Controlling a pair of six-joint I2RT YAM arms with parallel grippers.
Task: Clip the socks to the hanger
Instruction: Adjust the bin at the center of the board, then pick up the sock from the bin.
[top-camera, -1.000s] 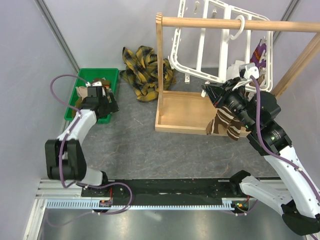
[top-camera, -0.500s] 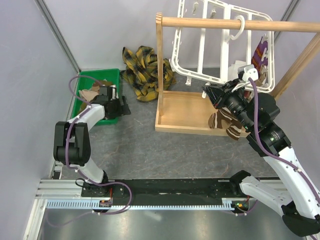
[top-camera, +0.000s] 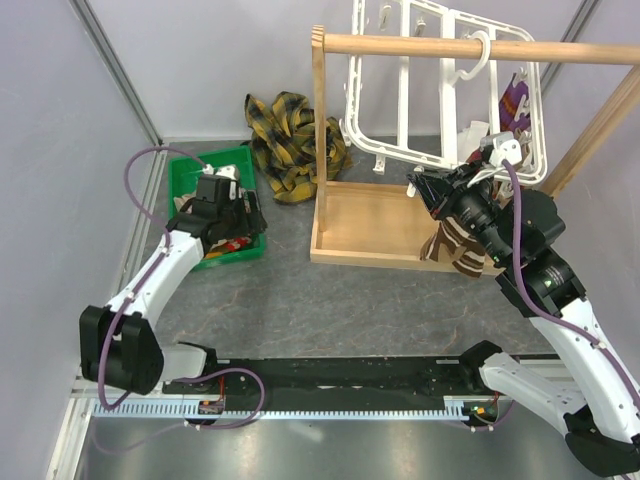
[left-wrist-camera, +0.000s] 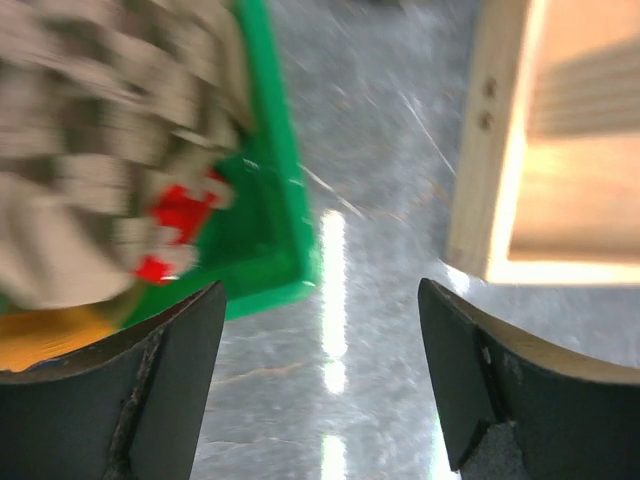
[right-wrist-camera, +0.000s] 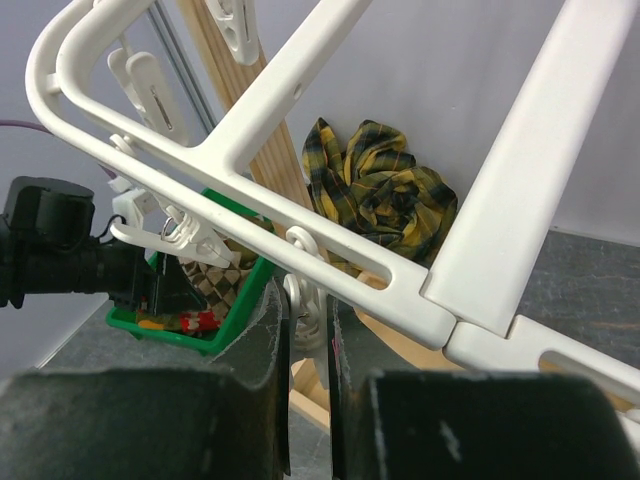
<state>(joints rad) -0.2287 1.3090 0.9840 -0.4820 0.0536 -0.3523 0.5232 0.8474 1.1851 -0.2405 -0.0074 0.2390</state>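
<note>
Top view, right hand (top-camera: 415, 187): closed on a white clip; a brown striped sock (top-camera: 455, 245) hangs limp below it in front of the near right part of the wooden tray (top-camera: 365, 225); fingertips are up at the lower edge of the white hanger (top-camera: 400, 100)
Top view, hanger: tilted, hooked over the wooden rod (top-camera: 420, 44); a striped sock (top-camera: 515, 100) hangs at its right edge, too small to make out more
Top view, left hand (top-camera: 245, 212): over the right side of the green bin (top-camera: 183, 175), well apart from the hanger; from up here I cannot tell how its fingers stand
Top view, plaid cloth (top-camera: 290, 135): bunched on the grey worktop (top-camera: 300, 290) behind the bin, just left of the rack's post (top-camera: 319, 130)
Left wrist view, left hand: open and holding nothing; both dark fingers (left-wrist-camera: 160, 390) are spread wide above bare worktop
Left wrist view, bin: on the left, blurred; a red-trimmed sock (left-wrist-camera: 90, 130) in argyle lies inside it; the tray's wooden wall stands on the right, apart from the bin
Right wrist view, right hand: fingers drawn almost together, only a thin slit between them; a white clip (right-wrist-camera: 300, 300) dangling from the hanger's bar sits right at that slit, held by the fingers
Right wrist view, background: plaid cloth against the wall; green bin lower left with argyle showing inside; the left arm is dark beside it
</note>
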